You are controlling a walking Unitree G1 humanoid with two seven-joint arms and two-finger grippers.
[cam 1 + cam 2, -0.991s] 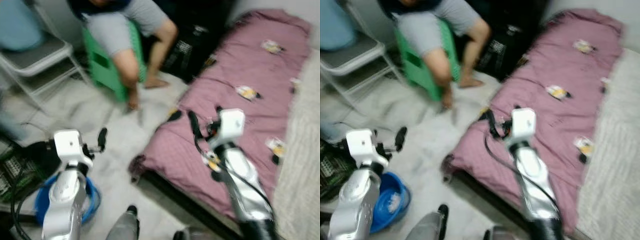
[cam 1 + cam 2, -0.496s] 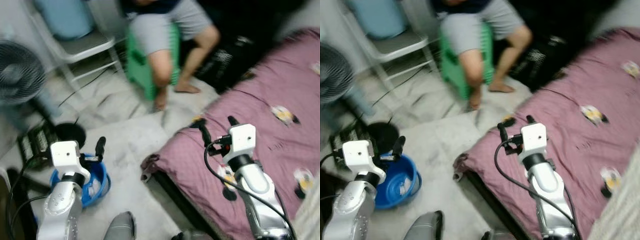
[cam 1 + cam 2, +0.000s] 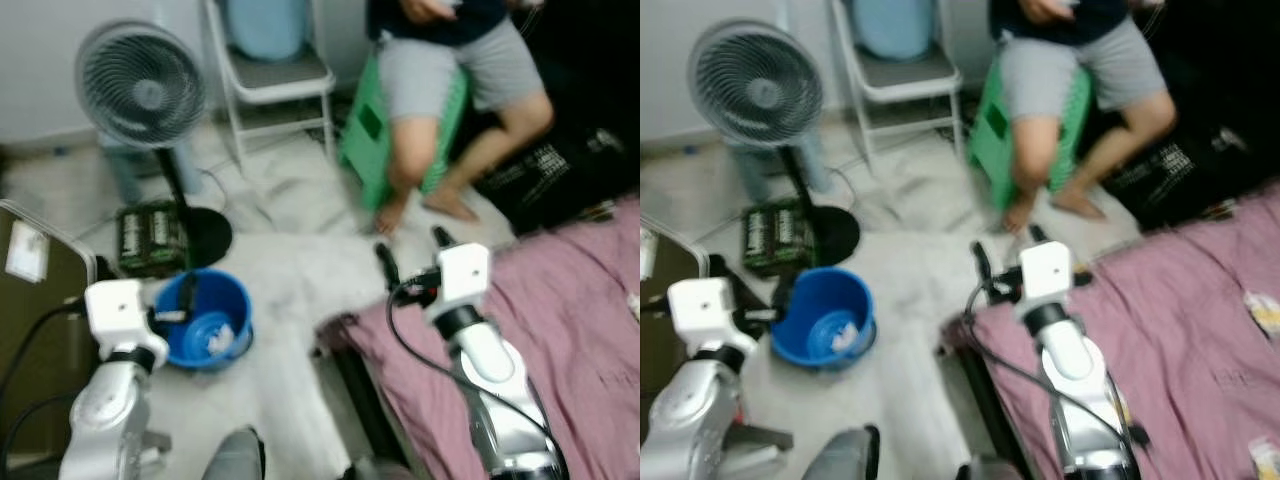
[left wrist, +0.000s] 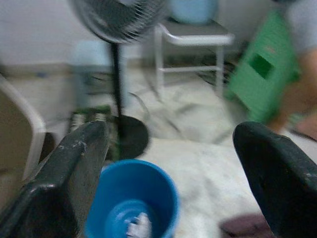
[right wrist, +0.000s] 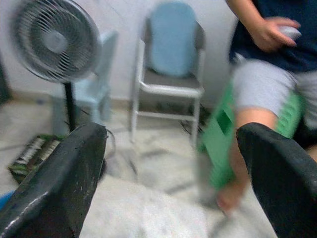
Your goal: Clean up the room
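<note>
A big bed with a purple-pink patterned cover [image 3: 590, 330] fills the near right. A person in grey shorts [image 3: 455, 75] sits far off on a green plastic stool [image 3: 375, 140]. Left of the person stands a white metal folding chair [image 3: 275, 75], and further left a round grey standing fan [image 3: 140, 85] with a flat black base. A round blue plastic bucket [image 3: 215, 310] sits on the pale floor at the near left (something small and white lies inside).

My left gripper [image 3: 185, 300] hangs high up, short of the bucket, fingers wide apart, holding nothing. My right gripper [image 3: 410, 255] floats above the bed's corner, fingers apart too, also holding nothing.
</note>
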